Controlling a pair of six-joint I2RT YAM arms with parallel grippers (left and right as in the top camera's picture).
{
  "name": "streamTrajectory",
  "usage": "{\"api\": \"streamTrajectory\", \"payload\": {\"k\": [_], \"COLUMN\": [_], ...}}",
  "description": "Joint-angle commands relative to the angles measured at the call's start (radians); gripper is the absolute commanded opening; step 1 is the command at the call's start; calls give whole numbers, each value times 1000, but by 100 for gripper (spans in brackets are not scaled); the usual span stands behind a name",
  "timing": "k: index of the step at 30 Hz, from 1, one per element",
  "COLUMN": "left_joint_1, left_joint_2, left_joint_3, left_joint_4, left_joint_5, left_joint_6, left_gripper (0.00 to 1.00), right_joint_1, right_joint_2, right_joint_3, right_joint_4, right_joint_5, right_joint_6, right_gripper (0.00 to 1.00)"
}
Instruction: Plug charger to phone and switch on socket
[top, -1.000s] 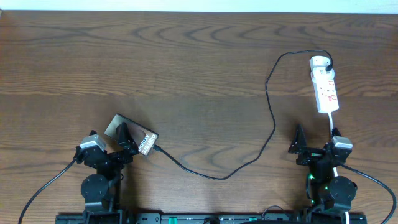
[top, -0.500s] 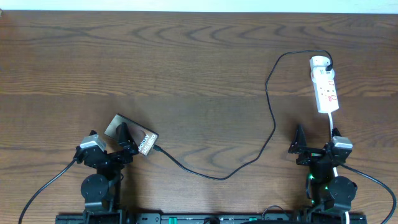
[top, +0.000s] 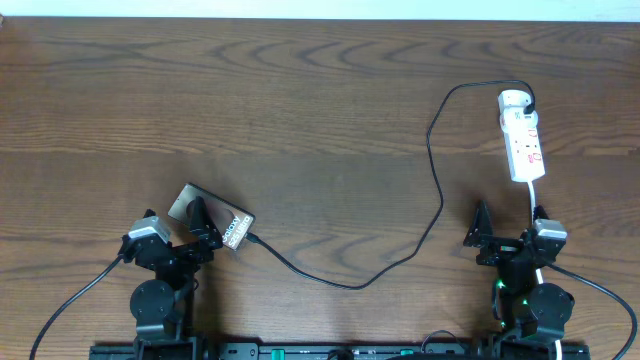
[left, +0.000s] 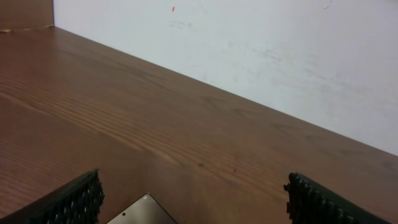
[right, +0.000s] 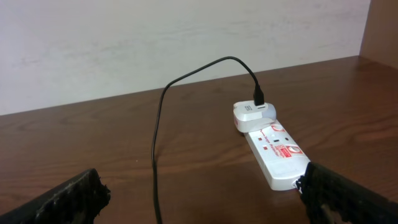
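Two grippers are raised at the near edge of the table. Both are wide open and hold nothing. The left gripper hangs just at the phone, which lies flat and a bit slanted on the left side. That spot looks handy, as this arm could steady the phone. The right gripper faces the socket on the far right but is well apart from it. It looks ready to reach for a switch. The charger runs in a long loose bend from the socket's far end to the phone's right edge. Its tip touches the phone, but whether it is pushed in is too small to tell. Next to the earlier pictures, nothing differs: arms, phone, charger and socket are all in the same spots.
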Motion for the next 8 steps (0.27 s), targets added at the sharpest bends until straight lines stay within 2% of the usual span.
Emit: {"api": "streamTrajectory", "payload": {"k": [1, 8], "left_joint_1": [5, 5], "left_joint_2": [-6, -6], "left_joint_3": [-16, -16], "left_joint_4": [-44, -44], "left_joint_5": [-16, -16], "left_joint_6": [9, 9], "left_gripper": [91, 91], "right_joint_1": [8, 8], "right_joint_2": [-6, -6], "right_joint_3": [-1, -1], "right_joint_4": [-5, -5], "right_joint_5": [1, 1], "right_joint_6": [-8, -8], "right_gripper": [99, 99]}}
